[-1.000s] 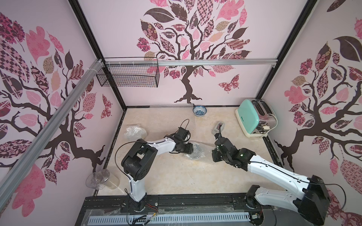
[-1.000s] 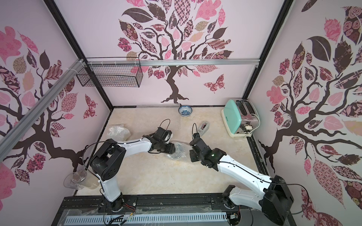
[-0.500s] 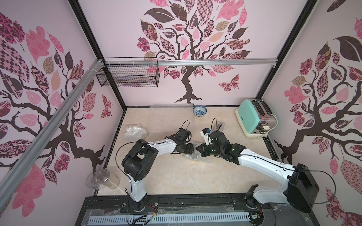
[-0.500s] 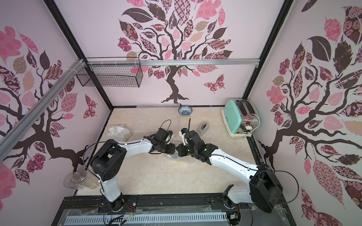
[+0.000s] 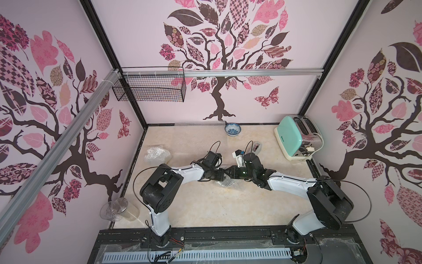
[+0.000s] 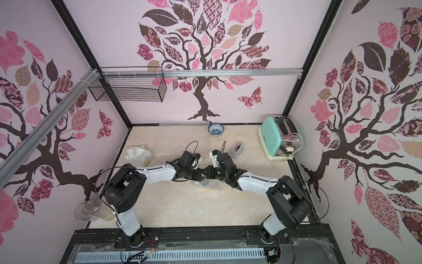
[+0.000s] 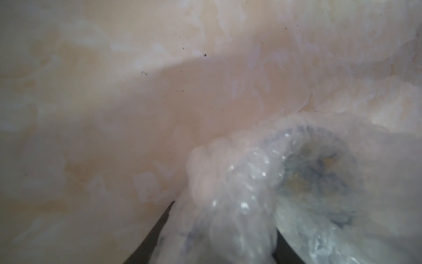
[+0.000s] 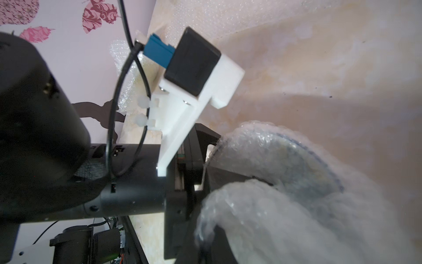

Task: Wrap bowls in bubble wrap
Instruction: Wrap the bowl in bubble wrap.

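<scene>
At the middle of the surface [image 5: 205, 205], the left end effector [image 5: 223, 177] is gripping bunched bubble wrap [image 7: 235, 182] around a blue-patterned bowl [image 7: 319, 173], whose mouth is facing the left wrist camera; the right end effector [image 5: 229, 172], closed, is pinching a raised fold opposite, tips nearly meeting
</scene>
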Robot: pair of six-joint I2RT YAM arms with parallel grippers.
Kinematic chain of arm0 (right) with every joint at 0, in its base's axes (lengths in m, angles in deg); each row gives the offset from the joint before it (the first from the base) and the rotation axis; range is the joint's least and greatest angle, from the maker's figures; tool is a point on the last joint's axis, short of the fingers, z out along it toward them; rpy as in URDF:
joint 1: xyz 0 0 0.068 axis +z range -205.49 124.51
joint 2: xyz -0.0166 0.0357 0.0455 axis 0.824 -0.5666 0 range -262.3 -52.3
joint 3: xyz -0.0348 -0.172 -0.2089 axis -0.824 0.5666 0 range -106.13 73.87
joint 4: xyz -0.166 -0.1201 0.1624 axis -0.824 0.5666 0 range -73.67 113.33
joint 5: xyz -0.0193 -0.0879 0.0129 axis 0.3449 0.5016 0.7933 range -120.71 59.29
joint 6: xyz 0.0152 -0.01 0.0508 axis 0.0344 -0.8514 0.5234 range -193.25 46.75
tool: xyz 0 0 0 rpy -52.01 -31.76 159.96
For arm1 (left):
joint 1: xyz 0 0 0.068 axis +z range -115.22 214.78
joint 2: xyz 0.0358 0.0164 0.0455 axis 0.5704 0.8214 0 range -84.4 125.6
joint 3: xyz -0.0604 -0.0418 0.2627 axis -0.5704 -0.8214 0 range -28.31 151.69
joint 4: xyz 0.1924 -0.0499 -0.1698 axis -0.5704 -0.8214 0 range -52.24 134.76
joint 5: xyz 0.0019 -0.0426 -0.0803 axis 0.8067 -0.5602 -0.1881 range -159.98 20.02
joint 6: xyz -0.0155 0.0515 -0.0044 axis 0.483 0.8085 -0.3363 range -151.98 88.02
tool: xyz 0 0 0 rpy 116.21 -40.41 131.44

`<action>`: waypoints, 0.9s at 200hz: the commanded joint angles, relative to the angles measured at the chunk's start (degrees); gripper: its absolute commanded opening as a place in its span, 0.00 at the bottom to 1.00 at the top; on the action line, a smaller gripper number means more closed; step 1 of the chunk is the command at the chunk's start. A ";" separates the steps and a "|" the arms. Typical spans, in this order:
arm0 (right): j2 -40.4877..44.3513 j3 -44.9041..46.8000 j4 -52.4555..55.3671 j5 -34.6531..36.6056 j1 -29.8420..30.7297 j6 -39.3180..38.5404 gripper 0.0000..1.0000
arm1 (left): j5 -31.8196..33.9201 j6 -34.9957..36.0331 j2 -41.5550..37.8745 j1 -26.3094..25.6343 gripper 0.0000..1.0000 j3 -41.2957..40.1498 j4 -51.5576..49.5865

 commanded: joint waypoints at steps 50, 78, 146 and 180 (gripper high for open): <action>20.50 -4.66 15.78 1.10 -0.10 -17.45 0.68 | -0.43 0.17 1.07 -0.43 0.48 -1.40 -4.17; 28.94 -0.29 20.90 20.04 -2.54 -15.67 0.63 | -0.42 0.48 1.25 -0.26 0.48 -1.26 -4.44; 28.52 12.45 23.10 26.66 -19.06 -3.09 0.54 | -0.52 0.73 1.20 -0.03 0.47 -1.57 -4.21; 20.72 12.40 20.73 9.86 -22.29 -5.96 0.26 | -0.66 0.92 1.25 0.12 0.47 -1.47 -4.29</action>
